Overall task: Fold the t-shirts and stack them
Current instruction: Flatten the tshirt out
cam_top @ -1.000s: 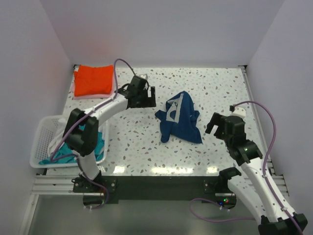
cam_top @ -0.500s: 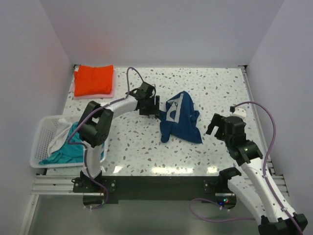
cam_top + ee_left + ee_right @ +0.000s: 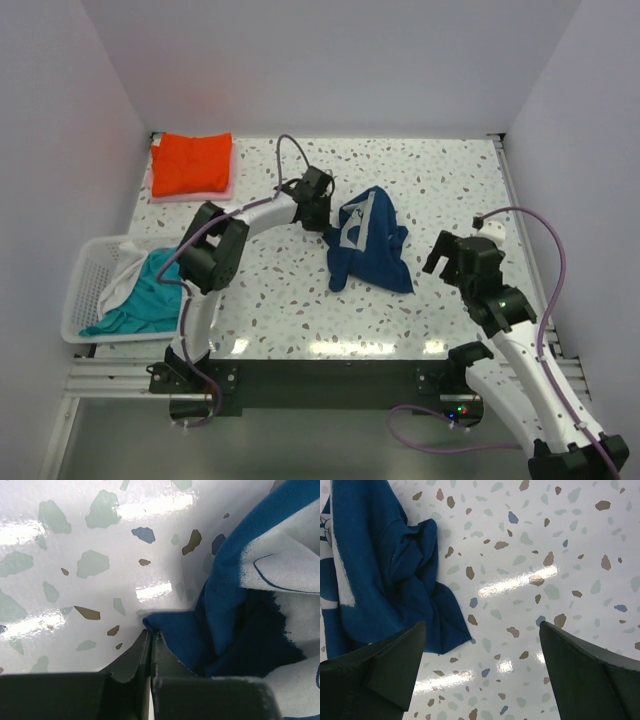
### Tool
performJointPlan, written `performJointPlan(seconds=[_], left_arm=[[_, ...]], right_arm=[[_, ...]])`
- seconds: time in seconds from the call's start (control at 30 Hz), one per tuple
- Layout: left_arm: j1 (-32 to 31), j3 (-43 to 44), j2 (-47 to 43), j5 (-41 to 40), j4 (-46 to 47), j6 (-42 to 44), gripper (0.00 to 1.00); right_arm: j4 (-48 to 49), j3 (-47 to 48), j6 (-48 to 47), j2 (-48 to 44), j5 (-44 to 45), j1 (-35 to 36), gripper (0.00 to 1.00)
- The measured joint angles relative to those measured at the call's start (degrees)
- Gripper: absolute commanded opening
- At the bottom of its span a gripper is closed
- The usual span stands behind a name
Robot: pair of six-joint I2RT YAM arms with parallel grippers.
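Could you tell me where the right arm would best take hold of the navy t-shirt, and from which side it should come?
Probably the short sleeve at the right edge of the navy t-shirt, across from the sleeve the left gripper has. That sleeve sticks out from the bunched folds, so the open gripper could come in low from the shirt's right side and pinch it.

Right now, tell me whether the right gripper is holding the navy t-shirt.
No, the right gripper is open over the table, apart from the navy t-shirt.
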Motion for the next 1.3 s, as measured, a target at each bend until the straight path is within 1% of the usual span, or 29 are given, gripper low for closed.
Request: performJointPlan(seconds=[0.1, 0.2, 0.33, 0.43, 0.47, 0.53, 0.57, 0.73, 0.87, 0.93, 1.0, 1.03, 1.07, 1.13, 1.17, 1.27, 1.3], left_arm=[[-0.33, -0.15, -0.22, -1.03, 0.02, 0.02, 0.0], [-0.48, -2.71, -2.03, -2.75, 0.26, -0.02, 0.0], [-0.63, -7.61, -6.16, -4.17, 0.11, -0.02, 0.0], [-0.63, -9.55, -8.59, -4.7, 0.2, -0.02, 0.0], [-0.63, -9.99, -9.2, -4.87, 0.26, -0.04, 0.0], [-0.63, -10.64, -10.1, -5.09, 0.46, -0.04, 0.0], [-0.63, -10.95, -10.36, -5.2, 0.66, -0.04, 0.0], [-0.63, -11.98, -10.64, -5.49, 0.68, -0.11, 0.0], [-0.63, -12.31, -10.64, -5.51, 0.68, -0.22, 0.0], [-0.63, -12.31, -10.64, -5.51, 0.7, -0.22, 0.0], [-0.63, -12.31, -10.64, -5.51, 0.68, -0.24, 0.0], [-0.63, -12.31, -10.64, -5.51, 0.68, -0.24, 0.0], [-0.63, -12.31, -10.64, -5.51, 0.7, -0.24, 0.0], [-0.63, -12.31, -10.64, -5.53, 0.68, -0.26, 0.0], [-0.61, -12.31, -10.64, -5.51, 0.68, -0.26, 0.0], [-0.55, -12.31, -10.64, -5.51, 0.68, -0.26, 0.0], [-0.46, -12.31, -10.64, -5.57, 0.66, -0.26, 0.0]], right_arm=[[0.28, 0.22, 1.31, 2.14, 0.37, 0.0, 0.99], [1.2, 1.88, 2.27, 7.34, -0.81, 0.0, 0.99], [4.04, 6.64, 3.43, 18.97, -2.54, -0.07, 0.98], [5.86, 10.45, 4.37, 27.15, -4.46, -1.07, 0.94], [6.97, 11.72, 4.68, 30.25, -5.6, -1.79, 0.91], [9.25, 13.7, 5.27, 35.67, -8.57, -3.3, 0.9], [10.36, 14.53, 5.53, 38.49, -10.03, -3.91, 0.86], [13.66, 19.15, 6.38, 50.88, -16.2, -4.83, 0.74], [16.39, 21.97, 7.1, 57.9, -20.22, -4.79, 0.69], [17.84, 22.8, 7.52, 60.33, -21.66, -4.79, 0.65], [19.04, 23.61, 8.04, 62.47, -23.15, -4.79, 0.55], [19.67, 23.82, 8.24, 63.39, -23.63, -4.79, 0.53], [20.24, 23.98, 8.66, 64.17, -24.5, -4.81, 0.44], [21.42, 24.02, 9.14, 65.48, -26.18, -4.81, 0.33], [21.77, 24.02, 9.35, 65.83, -26.56, -4.81, 0.21], [23.17, 23.96, 9.99, 66.07, -28.09, -4.81, 0.0], [23.71, 23.93, 10.12, 66.07, -28.5, -4.81, 0.0]])
